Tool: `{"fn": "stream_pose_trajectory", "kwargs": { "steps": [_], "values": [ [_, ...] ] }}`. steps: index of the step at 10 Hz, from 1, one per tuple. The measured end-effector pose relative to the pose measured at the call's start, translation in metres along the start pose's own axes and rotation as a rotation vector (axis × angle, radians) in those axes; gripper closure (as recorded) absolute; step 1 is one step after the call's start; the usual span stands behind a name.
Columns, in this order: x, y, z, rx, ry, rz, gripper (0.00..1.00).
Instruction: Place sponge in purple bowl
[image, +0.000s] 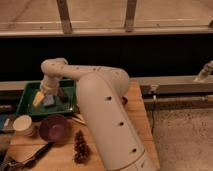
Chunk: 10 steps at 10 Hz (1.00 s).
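Observation:
The grey-blue sponge (49, 102) lies in the green tray (26, 102) at the table's back left, next to a yellow object (38, 98). My gripper (47, 93) hangs at the end of the white arm, right over the tray and just above the sponge. The purple bowl (54, 128) stands on the wooden table in front of the tray, empty as far as I can see.
A small white cup (23, 124) stands left of the bowl. A pine cone (80, 145) lies in front of the bowl, and a dark utensil (30, 156) at the front left. A dark block (63, 94) sits in the tray's right part. My arm's white body (107, 125) covers the table's middle.

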Motion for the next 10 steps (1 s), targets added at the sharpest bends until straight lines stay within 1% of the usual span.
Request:
{"fn": "stream_pose_trajectory", "kwargs": {
  "steps": [1, 3, 5, 6, 9, 10],
  "values": [
    [0.003, -0.003, 0.007, 0.0, 0.011, 0.003, 0.2],
    [0.009, -0.011, 0.022, 0.014, 0.039, 0.001, 0.2],
    [0.007, -0.013, 0.03, 0.019, 0.047, -0.004, 0.2],
    [0.004, -0.012, 0.034, 0.031, 0.035, -0.019, 0.2],
    [0.001, -0.016, 0.037, 0.074, -0.035, -0.037, 0.2],
    [0.001, -0.016, 0.039, 0.083, -0.047, -0.039, 0.2]
  ]
}}
